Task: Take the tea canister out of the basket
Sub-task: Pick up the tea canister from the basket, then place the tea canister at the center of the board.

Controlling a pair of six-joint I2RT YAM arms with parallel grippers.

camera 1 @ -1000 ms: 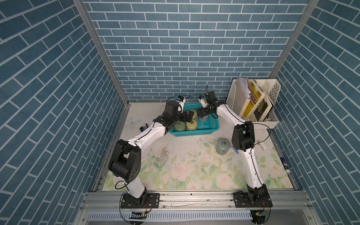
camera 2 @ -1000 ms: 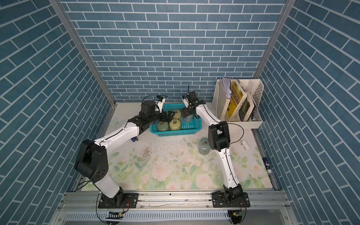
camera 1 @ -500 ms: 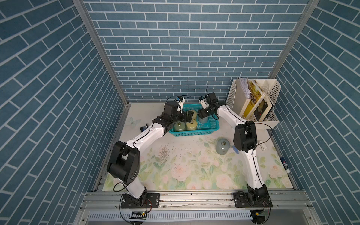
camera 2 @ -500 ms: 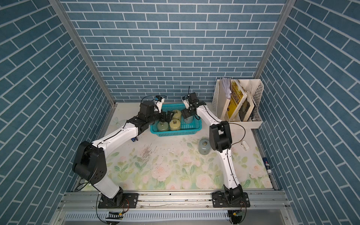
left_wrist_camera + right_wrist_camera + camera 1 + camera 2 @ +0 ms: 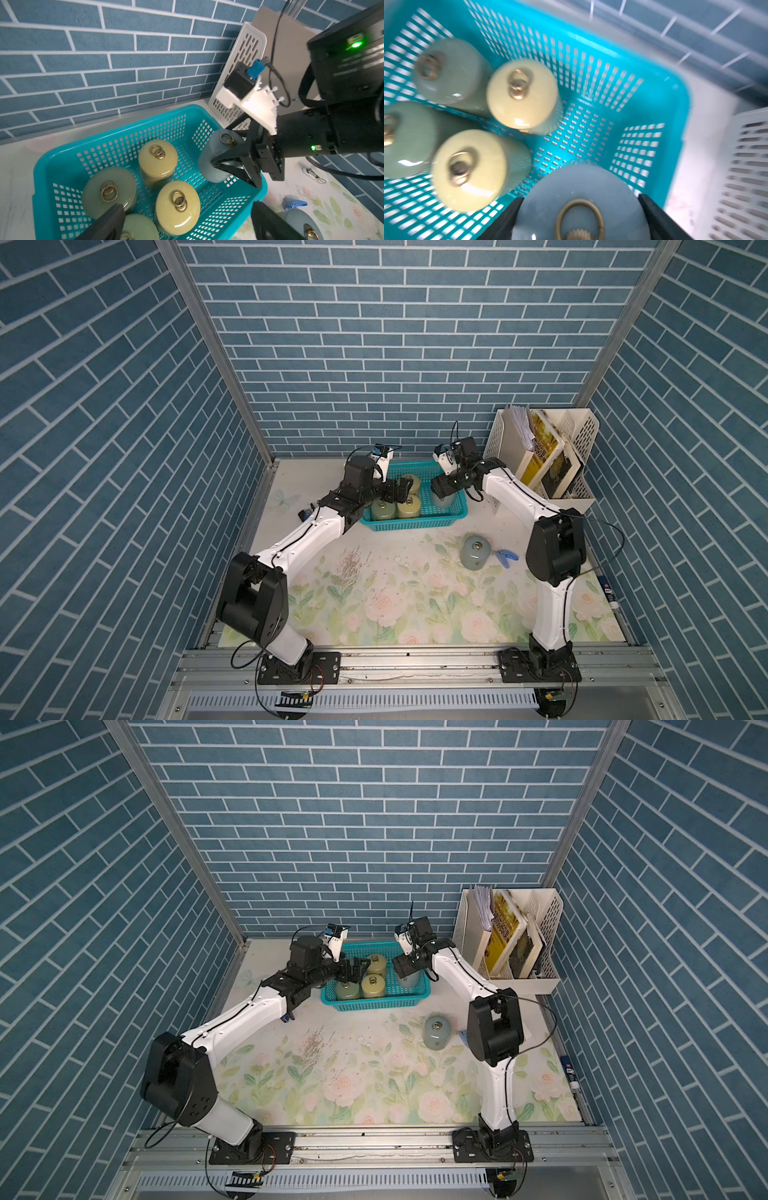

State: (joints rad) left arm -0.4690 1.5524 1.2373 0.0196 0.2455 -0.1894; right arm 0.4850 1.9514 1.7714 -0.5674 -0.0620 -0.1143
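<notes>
Tea canister (image 5: 214,151) clasped by right tool (image 5: 580,198); four others (image 5: 158,158) in basket (image 5: 124,133); left tool (image 5: 188,204) spread.

Basket (image 5: 415,525) at table (image 5: 395,593) rear, canisters (image 5: 409,506) inside; file rack (image 5: 582,435) right of it; lone canister (image 5: 475,552) before basket.

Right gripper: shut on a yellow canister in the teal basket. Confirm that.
Wrong colour: the right gripper is shut on a grey-blue canister in the teal basket, as the right wrist view shows.
</notes>
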